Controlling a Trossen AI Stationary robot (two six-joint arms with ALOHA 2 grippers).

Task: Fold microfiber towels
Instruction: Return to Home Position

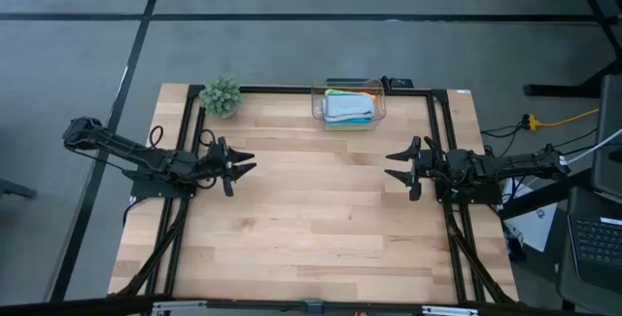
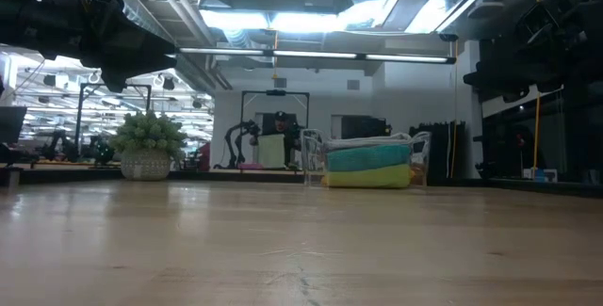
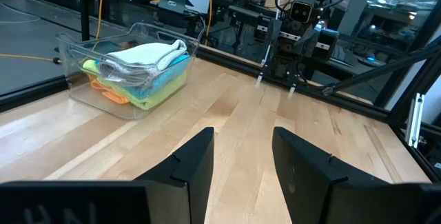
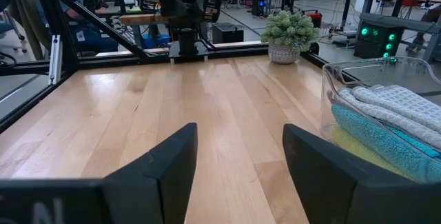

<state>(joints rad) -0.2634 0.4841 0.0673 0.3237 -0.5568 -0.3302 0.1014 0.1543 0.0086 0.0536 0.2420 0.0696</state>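
High view: my four folded towels (image 1: pixel 348 109) sit stacked inside the clear box (image 1: pixel 315 104) at the far edge of the tabletop (image 1: pixel 311 228), roughly midway between the two arms.
Stack order: through the left wrist view I read the grey towel (image 3: pixel 141 55) on top, the blue towel (image 3: pixel 164 78) under it and the green towel (image 3: pixel 167 92) lower down. The orange towel (image 3: pixel 109 94) pokes out at the bottom.
Low view check: the stack fills most of the box, and the top layer lies just below the rim.
Plant: a small potted plant (image 1: pixel 221 96) stands near the far left corner of the tabletop, well apart from the box.
Left arm: my left gripper (image 1: pixel 251 162) hangs over the left side of the tabletop, pointing toward the middle. Its fingers (image 3: pixel 195 162) are partly open, with only bare wood between them, and they hold nothing.
Right arm: my right gripper (image 1: pixel 389 164) mirrors it on the right side and faces the left one. Its fingers (image 4: pixel 165 169) are about half open and hold nothing. The box lies just off to one side, apart from them.
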